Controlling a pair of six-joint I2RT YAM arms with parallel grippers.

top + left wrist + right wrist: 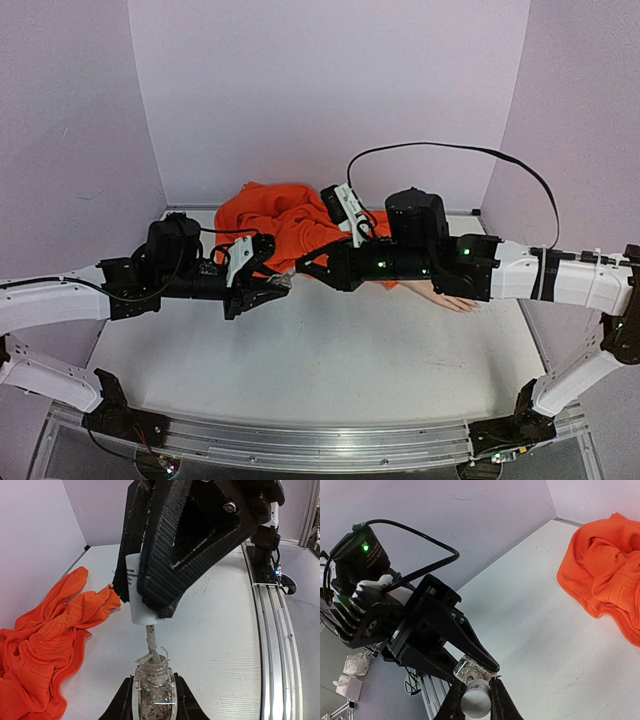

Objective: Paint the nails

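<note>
My left gripper [154, 685] is shut on a small clear bottle [154, 692] of glittery polish, held with its neck towards my right gripper, above the table. My right gripper [477, 682] is shut on its white cap [476, 703]. The cap [142, 611] is lifted off the bottle, and its brush stem [151, 639] still reaches into the bottle's neck. In the top view the two grippers meet at mid-table, left [272, 287] and right [305, 268]. The pale mannequin hand [452, 298] lies under my right arm, coming out of the orange sleeve [285, 220]. Its nails are too small to make out.
The orange cloth [45, 640] lies bunched at the back of the white table [320, 360], close behind both grippers. Purple walls enclose the back and sides. A metal rail [300, 440] runs along the near edge.
</note>
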